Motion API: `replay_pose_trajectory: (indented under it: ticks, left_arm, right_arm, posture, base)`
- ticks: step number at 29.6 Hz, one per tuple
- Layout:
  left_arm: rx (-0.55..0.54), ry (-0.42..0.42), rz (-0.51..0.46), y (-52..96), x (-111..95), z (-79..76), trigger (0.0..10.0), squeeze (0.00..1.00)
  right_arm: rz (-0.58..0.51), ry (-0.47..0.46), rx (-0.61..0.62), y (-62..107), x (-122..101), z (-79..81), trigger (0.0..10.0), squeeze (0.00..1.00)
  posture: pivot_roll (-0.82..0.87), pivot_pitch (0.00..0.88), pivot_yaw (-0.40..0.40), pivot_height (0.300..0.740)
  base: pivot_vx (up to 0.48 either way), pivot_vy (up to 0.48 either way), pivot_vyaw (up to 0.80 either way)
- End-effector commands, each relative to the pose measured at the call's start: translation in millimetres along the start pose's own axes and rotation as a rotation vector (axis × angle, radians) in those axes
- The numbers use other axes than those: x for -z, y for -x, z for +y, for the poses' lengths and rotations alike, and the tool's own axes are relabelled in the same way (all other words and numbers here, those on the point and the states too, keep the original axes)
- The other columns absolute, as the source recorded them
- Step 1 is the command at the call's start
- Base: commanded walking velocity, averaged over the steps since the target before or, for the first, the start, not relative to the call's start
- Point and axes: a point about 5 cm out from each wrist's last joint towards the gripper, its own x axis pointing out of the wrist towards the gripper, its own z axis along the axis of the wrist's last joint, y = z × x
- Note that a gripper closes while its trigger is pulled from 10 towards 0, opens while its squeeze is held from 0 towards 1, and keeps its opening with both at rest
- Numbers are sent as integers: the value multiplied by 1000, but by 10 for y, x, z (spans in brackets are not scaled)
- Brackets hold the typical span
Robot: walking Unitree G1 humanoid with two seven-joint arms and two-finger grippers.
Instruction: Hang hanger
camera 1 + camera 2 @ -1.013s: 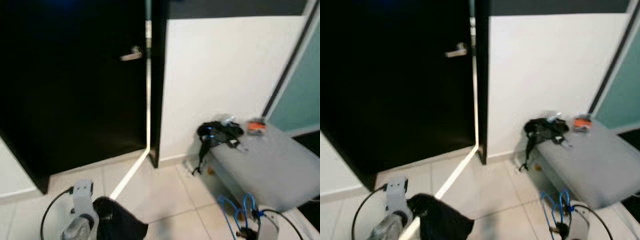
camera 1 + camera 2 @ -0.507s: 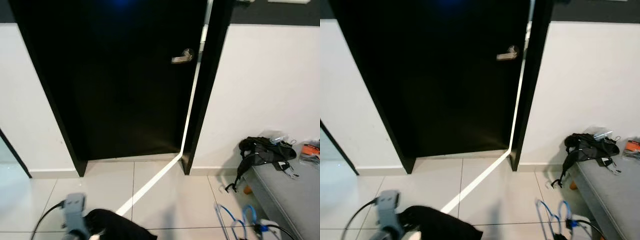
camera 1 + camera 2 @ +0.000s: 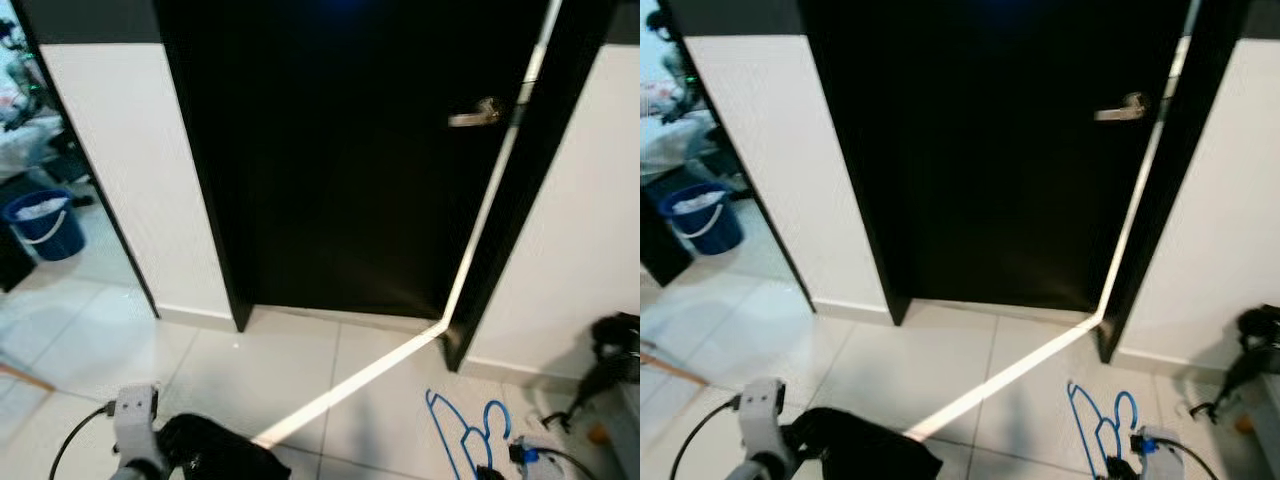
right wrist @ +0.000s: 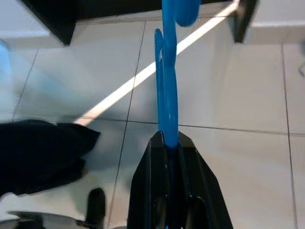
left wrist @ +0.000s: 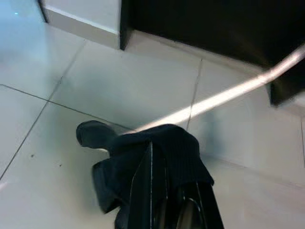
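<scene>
While gripped, blue hanger [image 4: 167, 90], tiled floor [image 3: 300, 370] open

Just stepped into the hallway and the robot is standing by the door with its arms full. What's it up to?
It is carrying laundry things. The right gripper is shut on a blue plastic hanger, hook pointing forward. The left gripper is shut on a bunched black garment that hangs over its fingers. The robot faces a black door with a silver lever handle, open a crack, light streaking the white tiled floor. Nothing is hung yet. A blue bucket stands off to its left.
</scene>
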Motion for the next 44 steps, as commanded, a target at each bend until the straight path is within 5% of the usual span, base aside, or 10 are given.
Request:
replay_pose_trajectory:
  ticks: [1,44]
  left_arm:
    - [-10,0,-9,2,-42,45,10000,0]
    - [8,-33,-37,-21,-65,-61,10000,0]
  right_arm:
    - [-4,10,-18,-30,-14,61,10000,0]
    - [1,34,-32,-12,-91,-50,10000,0]
  posture:
    - [26,0,-4,740]
    - [36,0,-54,740]
  base:
    - [0,0,800]
    - [0,0,800]
